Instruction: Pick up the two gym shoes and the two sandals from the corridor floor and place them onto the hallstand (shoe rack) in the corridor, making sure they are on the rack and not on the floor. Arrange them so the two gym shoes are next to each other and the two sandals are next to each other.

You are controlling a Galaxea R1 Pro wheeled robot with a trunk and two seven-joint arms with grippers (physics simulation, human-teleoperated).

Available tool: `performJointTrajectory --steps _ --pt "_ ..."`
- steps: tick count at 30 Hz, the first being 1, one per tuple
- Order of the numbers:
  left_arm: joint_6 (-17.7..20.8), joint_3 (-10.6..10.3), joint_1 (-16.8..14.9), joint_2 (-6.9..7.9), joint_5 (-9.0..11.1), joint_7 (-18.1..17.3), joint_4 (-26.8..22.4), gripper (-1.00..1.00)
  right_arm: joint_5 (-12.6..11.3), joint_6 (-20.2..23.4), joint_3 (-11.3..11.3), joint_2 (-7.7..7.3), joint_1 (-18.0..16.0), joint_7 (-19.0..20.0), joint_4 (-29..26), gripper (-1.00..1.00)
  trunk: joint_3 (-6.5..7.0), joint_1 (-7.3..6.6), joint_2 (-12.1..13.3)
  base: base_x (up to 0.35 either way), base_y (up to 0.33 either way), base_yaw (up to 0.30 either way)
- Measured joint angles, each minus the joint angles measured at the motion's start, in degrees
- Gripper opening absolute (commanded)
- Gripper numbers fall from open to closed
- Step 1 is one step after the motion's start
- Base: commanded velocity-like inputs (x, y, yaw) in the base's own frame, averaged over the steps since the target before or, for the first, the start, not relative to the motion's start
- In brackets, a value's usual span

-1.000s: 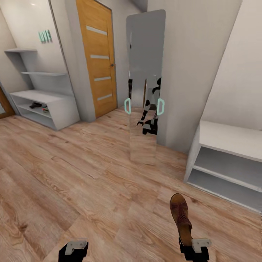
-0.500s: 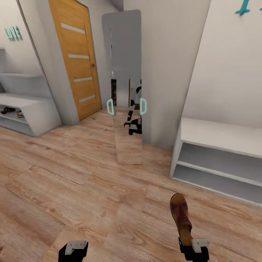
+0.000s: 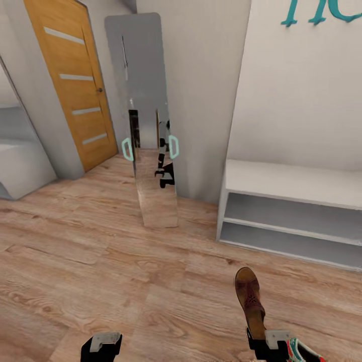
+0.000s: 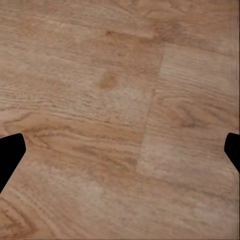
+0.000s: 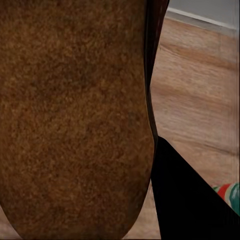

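Gripping a brown sandal (image 3: 250, 300), the right gripper (image 3: 265, 338) faces the shoe rack (image 3: 291, 181); the left gripper's (image 4: 120, 150) fingers (image 4: 10, 152) are spread over the floor (image 3: 100, 261).

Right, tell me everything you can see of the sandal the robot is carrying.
The sandal is dark brown and leather-looking, with a patterned reddish-brown upper and a lighter tan rounded toe. In the head view it is held above the corridor floor, toe pointing away from the robot toward the hallstand; its near end sits in the right pincer. The right wrist view shows its grainy brown flat face up close against a dark finger.
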Motion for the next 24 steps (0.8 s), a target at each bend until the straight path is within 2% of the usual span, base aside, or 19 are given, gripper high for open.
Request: performJointTrajectory --steps 24 --pt "0.00 -0.05 0.00 -0.03 0.00 0.00 0.00 1.00 -0.01 0.00 0.00 0.00 0.00 0.00 0.00 -1.00 0.00 0.00 0.00 0.000 0.000 -0.283"
